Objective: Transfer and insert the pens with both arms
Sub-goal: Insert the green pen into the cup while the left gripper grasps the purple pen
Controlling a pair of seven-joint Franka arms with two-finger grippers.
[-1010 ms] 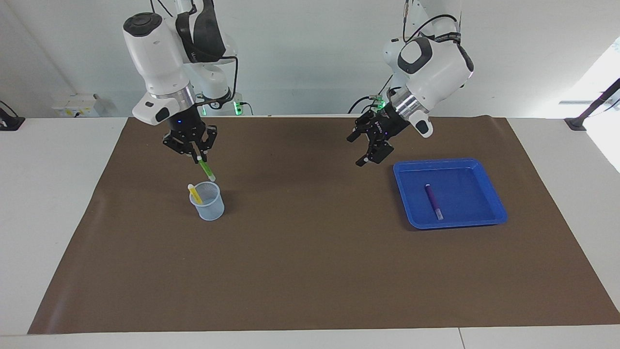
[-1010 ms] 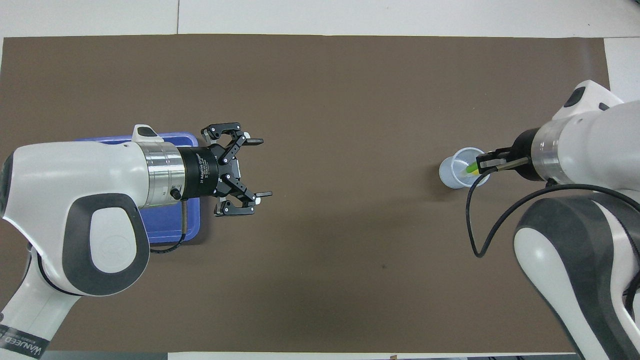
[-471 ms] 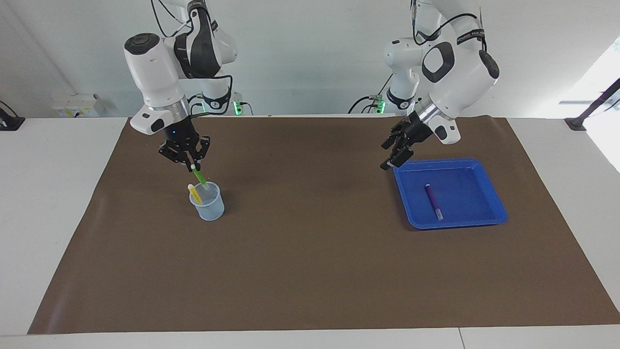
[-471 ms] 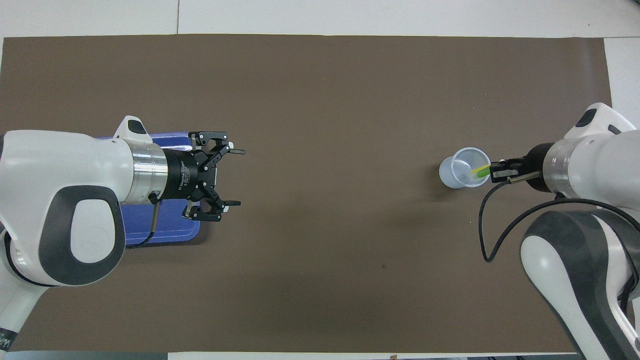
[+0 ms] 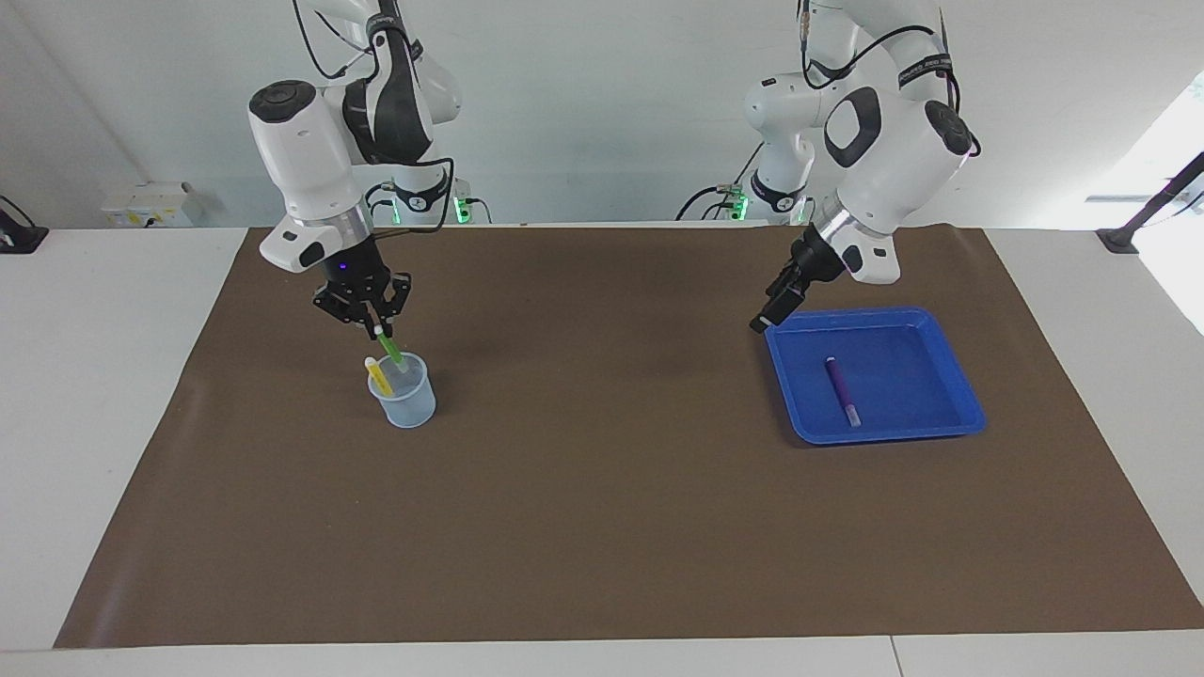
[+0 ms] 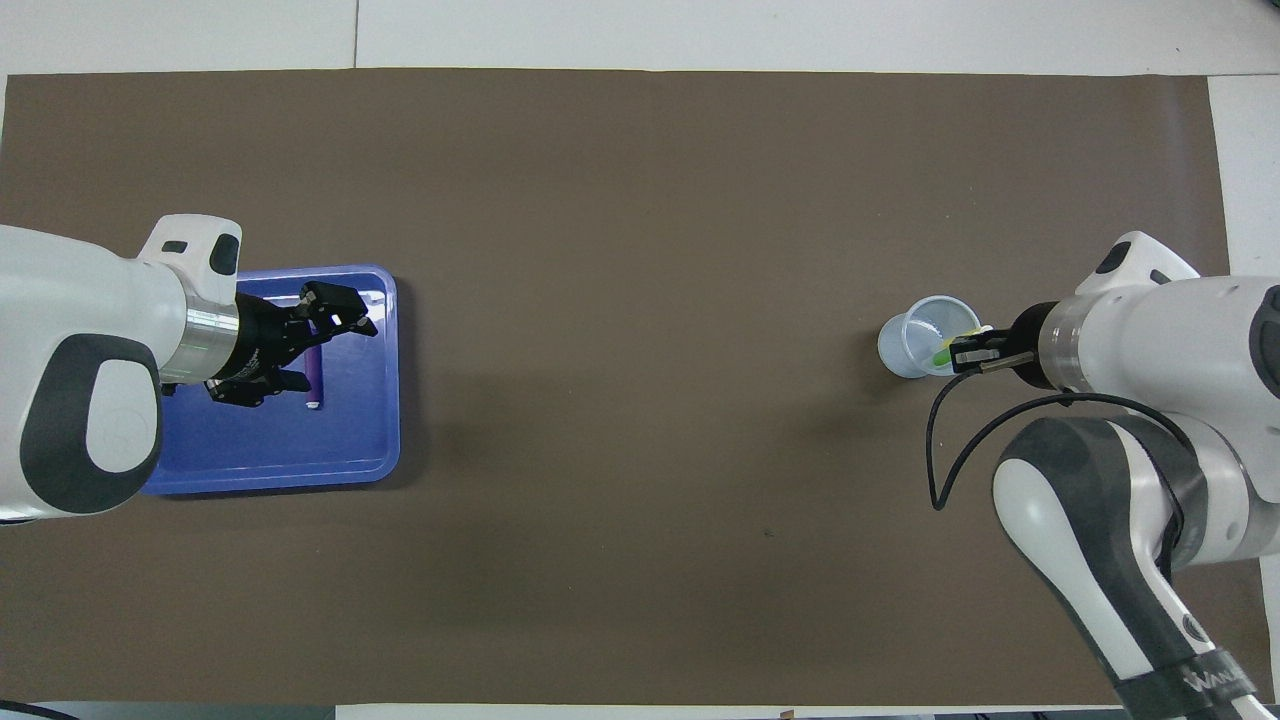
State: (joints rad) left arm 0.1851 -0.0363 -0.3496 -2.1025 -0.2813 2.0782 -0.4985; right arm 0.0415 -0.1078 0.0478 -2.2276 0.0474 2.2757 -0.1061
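Over the clear cup, the green pen is pinched by the closed right gripper, tip entering beside the yellow pen. Release is called for next. Well apart from the cup, the left gripper hangs open, empty, over the blue tray holding the purple pen.

Table: white top, covered over most of its width by a brown mat. Wall: plain, pale grey-white. White socket box at the wall's foot. Black bracket by a bright window at one end.
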